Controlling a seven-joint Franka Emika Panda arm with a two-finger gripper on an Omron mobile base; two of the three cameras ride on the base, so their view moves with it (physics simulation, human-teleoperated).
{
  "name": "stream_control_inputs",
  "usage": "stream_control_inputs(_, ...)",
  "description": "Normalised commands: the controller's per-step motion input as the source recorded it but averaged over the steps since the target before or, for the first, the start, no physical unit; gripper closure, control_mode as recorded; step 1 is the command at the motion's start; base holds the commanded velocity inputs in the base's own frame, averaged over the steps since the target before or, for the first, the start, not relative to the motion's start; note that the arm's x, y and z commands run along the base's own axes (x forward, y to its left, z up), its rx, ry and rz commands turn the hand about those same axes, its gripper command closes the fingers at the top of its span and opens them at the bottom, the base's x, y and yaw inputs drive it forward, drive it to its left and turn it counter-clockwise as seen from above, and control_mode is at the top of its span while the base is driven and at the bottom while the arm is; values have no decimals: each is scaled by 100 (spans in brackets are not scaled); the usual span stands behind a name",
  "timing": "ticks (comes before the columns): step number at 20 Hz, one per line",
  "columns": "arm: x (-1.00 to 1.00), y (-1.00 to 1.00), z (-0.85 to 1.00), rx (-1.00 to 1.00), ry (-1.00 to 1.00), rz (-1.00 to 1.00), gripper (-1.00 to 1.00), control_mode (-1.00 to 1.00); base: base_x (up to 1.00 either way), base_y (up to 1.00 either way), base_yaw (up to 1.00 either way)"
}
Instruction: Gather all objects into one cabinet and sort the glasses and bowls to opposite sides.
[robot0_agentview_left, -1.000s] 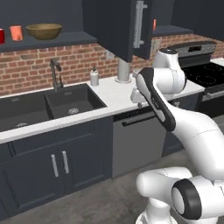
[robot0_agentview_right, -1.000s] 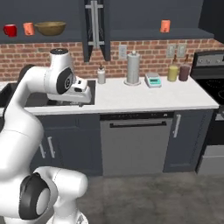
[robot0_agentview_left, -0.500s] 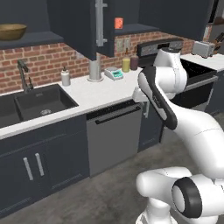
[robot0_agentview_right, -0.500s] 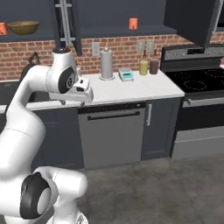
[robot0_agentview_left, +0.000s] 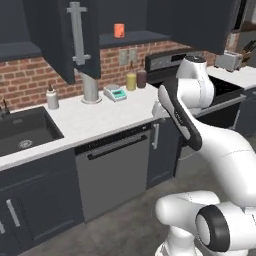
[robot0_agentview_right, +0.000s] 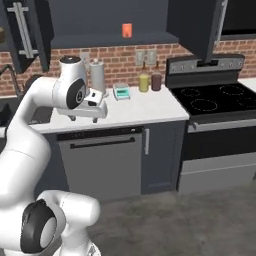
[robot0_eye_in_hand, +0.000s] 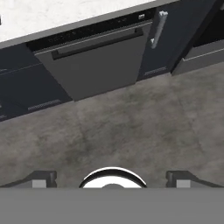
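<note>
One salmon-orange glass (robot0_agentview_left: 118, 30) (robot0_agentview_right: 127, 30) stands alone on the shelf of the open dark wall cabinet (robot0_agentview_left: 137, 37) (robot0_agentview_right: 100, 39). The cabinet's door (robot0_agentview_left: 75, 37) (robot0_agentview_right: 22, 30), with its long grey bar handle, is swung out to the left of the glass. My gripper (robot0_agentview_right: 84, 118) (robot0_eye_in_hand: 112, 180) hangs in front of the counter edge, well below and left of the glass, pointing down at the floor. It is open, with nothing between its fingers. The bowls are out of view but for the edge of a brown one at the far left.
On the white counter (robot0_agentview_left: 100, 117) stand a soap dispenser (robot0_agentview_left: 52, 97), a steel cylinder (robot0_agentview_left: 90, 89), a small scale (robot0_agentview_left: 115, 92), and yellow (robot0_agentview_left: 131, 81) and maroon (robot0_agentview_left: 142, 78) canisters. A sink (robot0_agentview_left: 20, 135) lies left, a dishwasher (robot0_eye_in_hand: 94, 61) below, a stove (robot0_agentview_right: 215, 100) right. Another open door (robot0_agentview_right: 200, 27) hangs above the stove.
The base has driven to the right, so the whole scene has slid left: the shelf with the bowl and red cup has almost left the views, and the stove has come in. The gripper stays open.
</note>
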Motion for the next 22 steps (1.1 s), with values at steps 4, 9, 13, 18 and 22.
stream_control_inputs(4, 0, 0, 0, 0, 0, 0, -100, 100, 95, -86, 1)
stream_control_inputs(9, 0, 0, 0, 0, 0, 0, -100, 100, 90, -66, 14)
stream_control_inputs(13, 0, 0, 0, 0, 0, 0, -100, 100, 61, -53, 38)
stream_control_inputs(18, 0, 0, 0, 0, 0, 0, -100, 100, 32, -44, 39)
stream_control_inputs(22, 0, 0, 0, 0, 0, 0, -100, 100, 24, 1, 3)
